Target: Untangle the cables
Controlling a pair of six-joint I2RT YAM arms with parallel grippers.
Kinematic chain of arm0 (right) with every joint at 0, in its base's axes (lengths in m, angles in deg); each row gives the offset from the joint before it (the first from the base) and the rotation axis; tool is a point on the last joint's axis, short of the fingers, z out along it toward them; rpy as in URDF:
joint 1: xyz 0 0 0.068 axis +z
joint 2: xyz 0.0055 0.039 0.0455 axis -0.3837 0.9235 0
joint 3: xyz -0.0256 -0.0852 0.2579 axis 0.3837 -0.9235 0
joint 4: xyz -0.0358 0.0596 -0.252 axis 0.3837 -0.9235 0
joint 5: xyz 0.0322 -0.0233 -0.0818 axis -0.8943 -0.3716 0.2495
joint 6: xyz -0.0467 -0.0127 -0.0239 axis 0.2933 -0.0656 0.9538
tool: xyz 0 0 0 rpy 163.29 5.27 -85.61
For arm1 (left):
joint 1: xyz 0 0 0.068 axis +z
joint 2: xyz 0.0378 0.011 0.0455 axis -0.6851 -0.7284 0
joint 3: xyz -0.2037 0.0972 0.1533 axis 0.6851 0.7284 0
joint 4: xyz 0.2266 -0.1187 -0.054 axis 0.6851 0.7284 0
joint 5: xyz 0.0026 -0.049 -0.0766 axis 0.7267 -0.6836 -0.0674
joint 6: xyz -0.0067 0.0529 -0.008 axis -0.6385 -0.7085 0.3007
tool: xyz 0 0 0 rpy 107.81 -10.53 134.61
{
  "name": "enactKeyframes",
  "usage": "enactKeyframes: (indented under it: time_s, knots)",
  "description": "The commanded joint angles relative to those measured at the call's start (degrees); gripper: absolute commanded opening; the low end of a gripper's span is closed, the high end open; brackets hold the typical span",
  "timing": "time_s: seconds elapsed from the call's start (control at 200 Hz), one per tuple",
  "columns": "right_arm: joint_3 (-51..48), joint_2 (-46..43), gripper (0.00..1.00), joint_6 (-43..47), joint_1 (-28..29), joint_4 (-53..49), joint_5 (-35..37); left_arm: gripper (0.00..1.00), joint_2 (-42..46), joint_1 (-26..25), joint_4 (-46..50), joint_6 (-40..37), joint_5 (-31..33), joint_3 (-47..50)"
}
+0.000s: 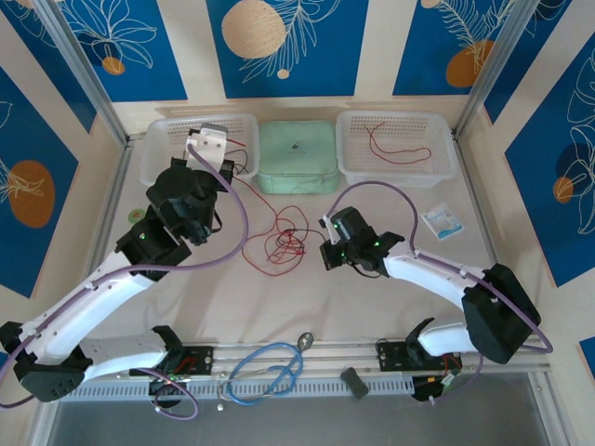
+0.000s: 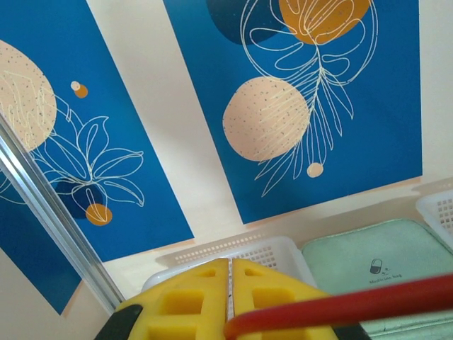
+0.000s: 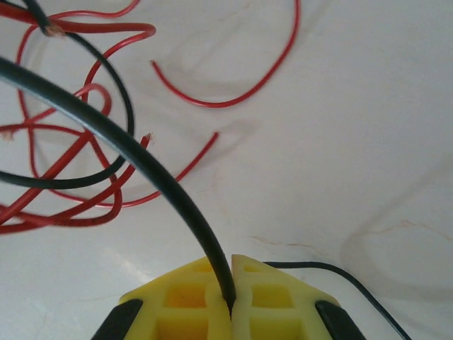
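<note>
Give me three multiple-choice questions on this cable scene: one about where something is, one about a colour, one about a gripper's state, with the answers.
1. Where does the separated red cable lie?
A) in the right basket
B) on the green box
C) under the right arm

2. What colour is the cable in the right gripper?
A) red
B) black
C) blue

3. The left gripper is:
A) wide open
B) shut on nothing
C) shut on a red cable

Answers:
1 A: the top view shows that strand inside the basket.
2 B: a black cable runs into its closed jaws.
3 C: its jaws meet, with the red cable pinched at their front.
</note>
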Motion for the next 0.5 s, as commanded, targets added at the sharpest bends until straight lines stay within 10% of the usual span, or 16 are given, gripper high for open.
enactKeyframes:
  time_s: [0.0, 0.495]
  knots:
    - [0.1, 0.3, 0.0, -3.3, -2.1, -3.5, 2.0, 0.0, 1.4, -0.1, -1.9, -0.4, 2.3, -0.4]
    - [5.6, 11.2, 0.0, -15.3, -12.7, -14.3, 2.1, 0.0, 3.9, -0.1, -3.3, -4.8, 5.8, 0.9]
